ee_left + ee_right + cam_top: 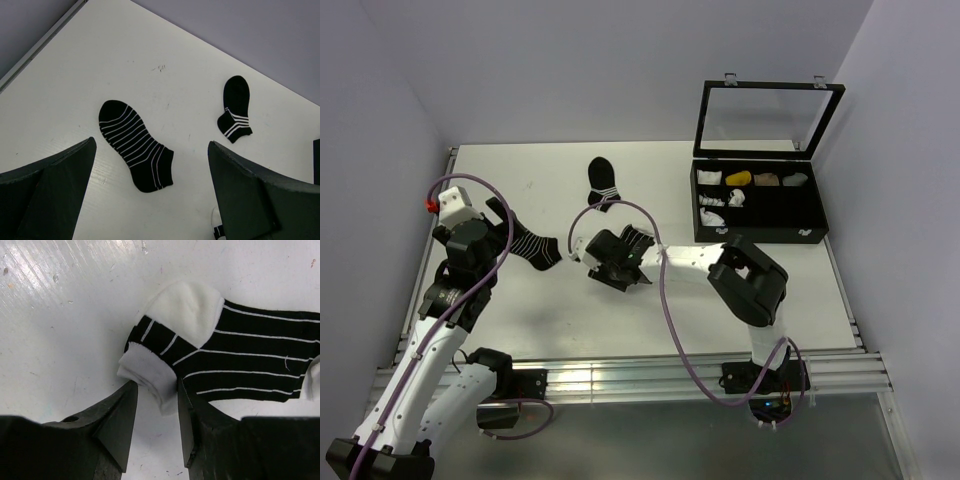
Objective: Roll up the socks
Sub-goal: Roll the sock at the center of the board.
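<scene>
The socks lie stacked mid-table under my right gripper [620, 262]. In the right wrist view the black sock with white stripes and white toe [250, 355] has a white heel and a white cuff, whose folded end [150, 372] sticks out toward me. My right gripper [156, 390] is open, its fingers straddling that folded white end: the right finger [187, 410] touches it and the left finger [122, 415] is just beside it. My left gripper [500, 225] hangs wide open and empty at the left. A corner of the white-toed sock [216, 227] shows low in the left wrist view.
An all-black sock with thin white stripes [533, 247] [135, 147] lies below my left gripper [151, 145]. A black sock with white bands [602, 180] [235, 112] lies farther back. A black compartment box [696, 205] with raised lid stands at the right.
</scene>
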`<act>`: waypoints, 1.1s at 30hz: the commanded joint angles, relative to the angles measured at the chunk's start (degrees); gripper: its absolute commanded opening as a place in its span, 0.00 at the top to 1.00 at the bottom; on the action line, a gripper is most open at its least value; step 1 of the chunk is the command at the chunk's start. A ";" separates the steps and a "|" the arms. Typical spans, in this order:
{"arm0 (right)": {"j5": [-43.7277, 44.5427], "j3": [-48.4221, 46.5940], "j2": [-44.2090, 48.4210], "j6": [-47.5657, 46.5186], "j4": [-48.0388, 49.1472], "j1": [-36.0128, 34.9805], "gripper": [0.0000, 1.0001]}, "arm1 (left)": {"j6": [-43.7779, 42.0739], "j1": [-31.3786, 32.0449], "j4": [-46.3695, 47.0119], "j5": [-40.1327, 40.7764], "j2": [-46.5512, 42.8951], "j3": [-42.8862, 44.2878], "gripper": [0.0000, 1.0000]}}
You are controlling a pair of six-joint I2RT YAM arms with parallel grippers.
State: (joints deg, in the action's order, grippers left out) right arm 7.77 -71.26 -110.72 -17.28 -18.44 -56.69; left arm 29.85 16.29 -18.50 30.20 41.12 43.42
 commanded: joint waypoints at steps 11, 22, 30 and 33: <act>3.31 -0.71 -1.61 2.24 0.77 -2.29 0.71 | 0.74 -0.39 0.48 -0.93 -0.17 2.72 0.01; -6.88 -2.92 -1.78 7.78 -0.64 -1.41 1.00 | 6.36 -0.39 -3.99 -6.02 2.73 4.57 0.01; -20.68 -1.77 -0.55 14.46 1.74 3.16 1.00 | 14.18 -0.04 -5.94 -19.37 5.72 1.77 0.01; -24.36 -1.95 -0.99 17.19 2.35 4.83 1.00 | 19.00 0.75 -4.53 -22.01 5.29 -2.53 0.01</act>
State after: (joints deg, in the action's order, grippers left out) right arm -9.28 -72.62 -111.39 -4.49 -17.30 -53.25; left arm 42.46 16.45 -24.16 14.31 46.98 44.16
